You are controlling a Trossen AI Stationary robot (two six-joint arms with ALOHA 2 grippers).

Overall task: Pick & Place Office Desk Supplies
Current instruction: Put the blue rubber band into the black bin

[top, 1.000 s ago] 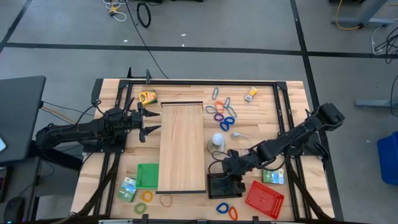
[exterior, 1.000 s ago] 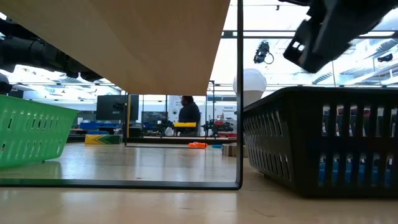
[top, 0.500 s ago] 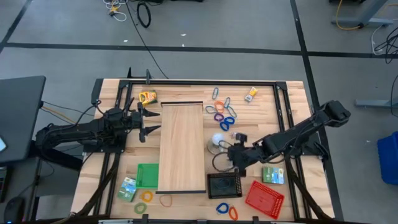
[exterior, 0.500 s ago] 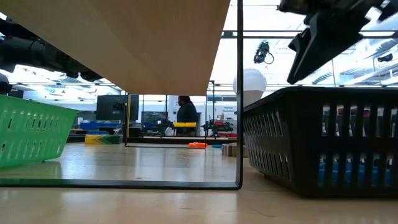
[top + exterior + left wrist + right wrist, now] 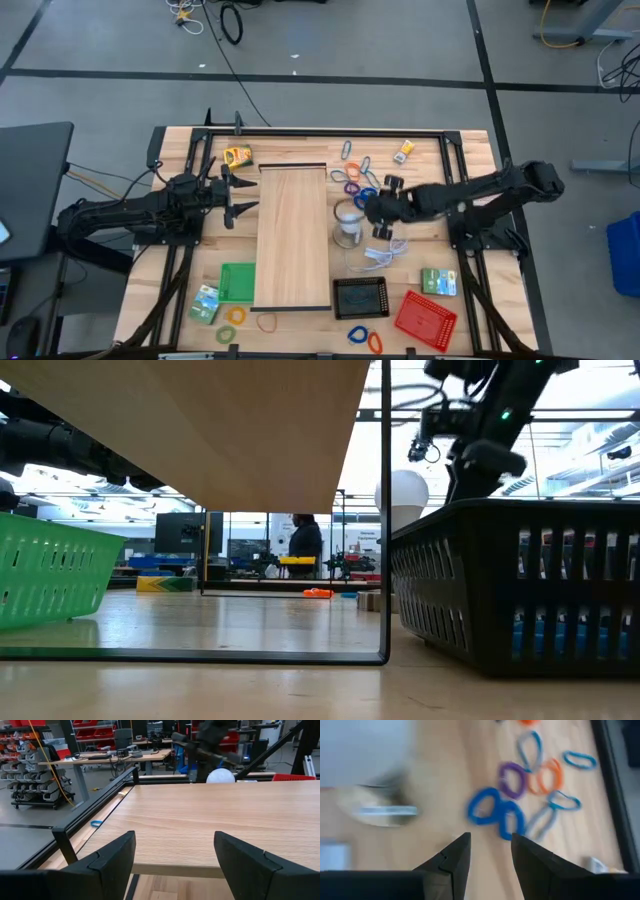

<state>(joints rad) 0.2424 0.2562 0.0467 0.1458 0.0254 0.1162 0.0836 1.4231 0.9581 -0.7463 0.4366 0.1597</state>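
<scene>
Blue, purple, orange and grey loops (image 5: 358, 180) lie bunched on the table near the far edge, right of the long board; the right wrist view shows the blue loops (image 5: 494, 813), a purple loop (image 5: 513, 780) and an orange loop (image 5: 547, 777). My right gripper (image 5: 381, 207) (image 5: 491, 855) is open and hangs just near of this bunch, touching nothing. Other supplies lie flat on the table: a yellow box (image 5: 403, 151), green boxes (image 5: 438, 281) (image 5: 205, 303), and loops (image 5: 365, 338) (image 5: 235, 316) by the near edge. My left gripper (image 5: 238, 196) (image 5: 172, 865) waits open at the board's left side.
The pale wooden board (image 5: 293, 235) spans the table's middle. Green tray (image 5: 238, 282), black tray (image 5: 360, 297) and red tray (image 5: 425, 320) sit along the near edge. A white ball-like thing (image 5: 348, 224) and a white cord (image 5: 385, 255) lie near my right gripper. A person stands far behind the table.
My right gripper has travelled from above the black tray toward the table's far edge, past the white ball-like thing, and now hangs beside the bunch of loops; its arm has swung round with it.
</scene>
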